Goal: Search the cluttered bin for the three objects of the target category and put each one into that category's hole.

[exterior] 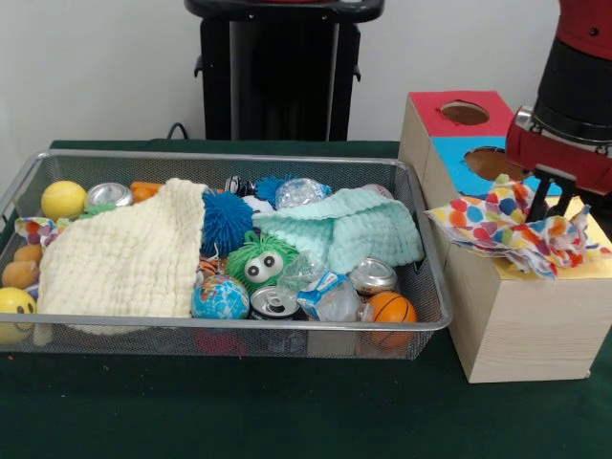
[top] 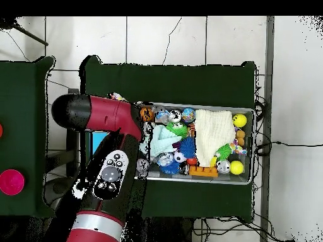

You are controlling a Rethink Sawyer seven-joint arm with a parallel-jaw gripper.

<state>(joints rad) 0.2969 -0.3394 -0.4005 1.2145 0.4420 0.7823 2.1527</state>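
The wire-mesh bin (exterior: pixel 239 156) holds a cream-yellow waffle cloth (exterior: pixel 124 253) at its left, also seen in the overhead view (top: pixel 213 135). The edge of one polka-dot cloth (exterior: pixel 32 229) shows at the bin's far left end. A second polka-dot cloth (exterior: pixel 502 229) lies bunched over the yellow top (exterior: pixel 598 260) of the wooden box and hides its hole. My gripper (exterior: pixel 555 206) reaches down into this cloth and looks shut on it, its corners standing up around it. In the overhead view my arm (top: pixel 110 170) covers the gripper and the boxes.
The blue-topped hole (exterior: pixel 490 163) and red-topped hole (exterior: pixel 464 113) lie behind the yellow top. In the bin: a mint-green cloth (exterior: pixel 344 229), a green googly-eyed toy (exterior: pixel 258 263), a blue spiky ball (exterior: pixel 227 220), cans, a globe ball (exterior: pixel 220 298), a small basketball (exterior: pixel 390 308), and yellow balls.
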